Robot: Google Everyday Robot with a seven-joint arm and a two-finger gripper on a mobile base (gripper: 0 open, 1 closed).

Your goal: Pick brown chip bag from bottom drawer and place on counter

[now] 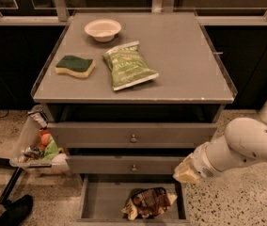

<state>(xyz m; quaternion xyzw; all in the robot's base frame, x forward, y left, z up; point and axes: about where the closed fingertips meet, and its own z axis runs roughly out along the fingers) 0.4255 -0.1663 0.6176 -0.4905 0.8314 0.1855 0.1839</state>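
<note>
The brown chip bag (148, 202) lies crumpled in the open bottom drawer (100, 199), right of its middle. My gripper (185, 172) hangs at the end of the white arm, above the drawer's right edge and up and to the right of the bag, apart from it. The counter (180, 55) is the grey cabinet top above.
On the counter are a green chip bag (129, 66), a green-and-yellow sponge (75, 66) and a pale bowl (103, 29). Two shut knobbed drawers (133, 136) sit above the open one. A clear bin (35, 147) of items hangs at the cabinet's left side.
</note>
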